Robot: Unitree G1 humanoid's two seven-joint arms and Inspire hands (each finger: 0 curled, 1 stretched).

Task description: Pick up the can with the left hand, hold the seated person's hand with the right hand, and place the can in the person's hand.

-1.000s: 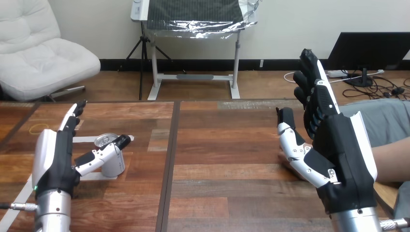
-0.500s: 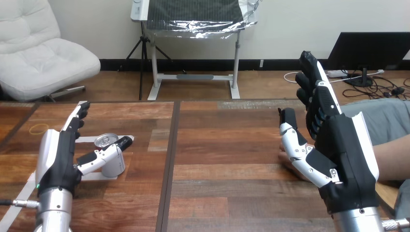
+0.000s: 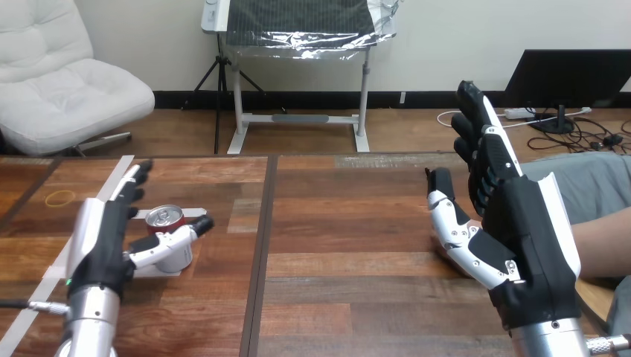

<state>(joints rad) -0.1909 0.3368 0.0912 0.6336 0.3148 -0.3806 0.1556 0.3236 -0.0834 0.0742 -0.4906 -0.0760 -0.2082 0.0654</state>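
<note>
Left hand (image 3: 104, 249) spread, thumb across can (image 3: 165, 218); right hand (image 3: 532, 238) fingers straight, beside person's forearm (image 3: 604, 249).

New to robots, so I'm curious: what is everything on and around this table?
wooden table: one, brown, across the view.
drink can: one, red with a silver top, upright, table's left.
tape strips: several, white, on the table around the can.
rubber band: one, yellow, far left of the table.
person's forearm: one, right edge, behind the right robot hand.
left robot hand: one, black and white, open, thumb across the can's front.
right robot hand: one, black and white, open, raised upright at the right.
</note>
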